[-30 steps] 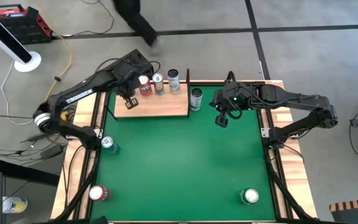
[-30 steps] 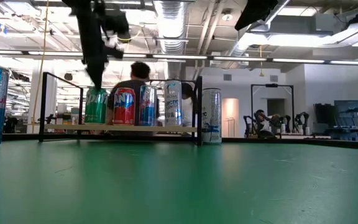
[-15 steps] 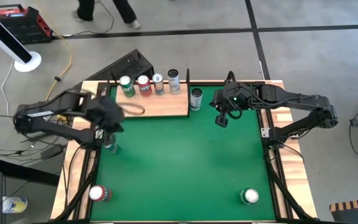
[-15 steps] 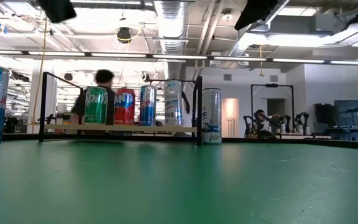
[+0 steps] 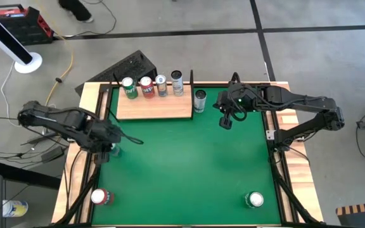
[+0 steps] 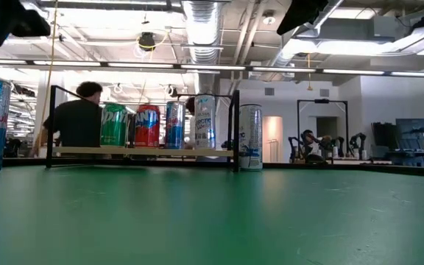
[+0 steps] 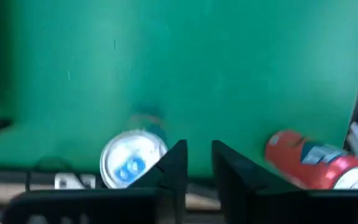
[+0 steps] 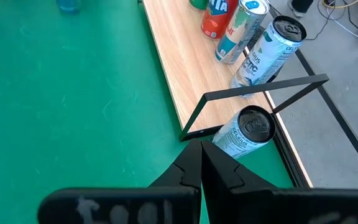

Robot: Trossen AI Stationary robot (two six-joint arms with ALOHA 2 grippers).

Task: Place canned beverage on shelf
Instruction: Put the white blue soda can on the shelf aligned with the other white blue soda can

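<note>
With four cans already standing along the shelf (image 5: pixel 154 107), I hold my left gripper (image 7: pixel 196 163) over the blue can (image 7: pixel 133 161) by the table's left edge, fingers a narrow gap apart and gripping nothing, while my right gripper (image 8: pixel 201 163) waits, fingers together, near the silver can (image 8: pixel 246 132) beside the shelf.

The shelf (image 5: pixel 154 106), a pale wooden board with thin black posts, lies flat at the table's far edge. Four cans (image 5: pixel 153 85) stand upright in a row along its back: green, red, blue-silver and white.
</note>
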